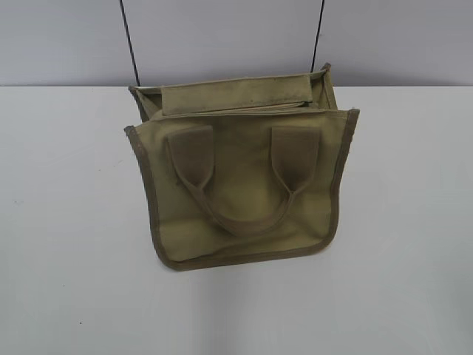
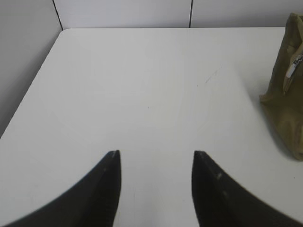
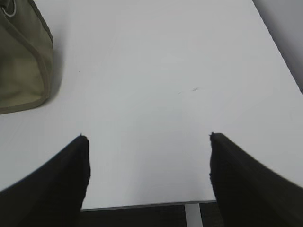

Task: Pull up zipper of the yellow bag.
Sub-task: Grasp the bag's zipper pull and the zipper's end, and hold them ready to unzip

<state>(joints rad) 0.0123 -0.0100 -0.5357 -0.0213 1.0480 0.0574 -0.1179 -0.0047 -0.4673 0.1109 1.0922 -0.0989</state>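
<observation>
The yellow bag point(image 1: 244, 185) stands in the middle of the white table, its front face and two wide looped handles toward the exterior camera. Its end shows at the right edge of the left wrist view point(image 2: 286, 109), where the zipper's small silver pull tab point(image 2: 294, 67) hangs. The bag's other end shows at the top left of the right wrist view point(image 3: 21, 61). My left gripper point(image 2: 156, 153) is open and empty over bare table, left of the bag. My right gripper point(image 3: 147, 136) is open and empty, right of the bag. Neither gripper shows in the exterior view.
The white table point(image 1: 66, 222) extends on both sides of the bag. Its front edge point(image 3: 142, 206) lies just under my right gripper. A grey wall point(image 1: 222, 37) with two dark vertical seams stands behind the table.
</observation>
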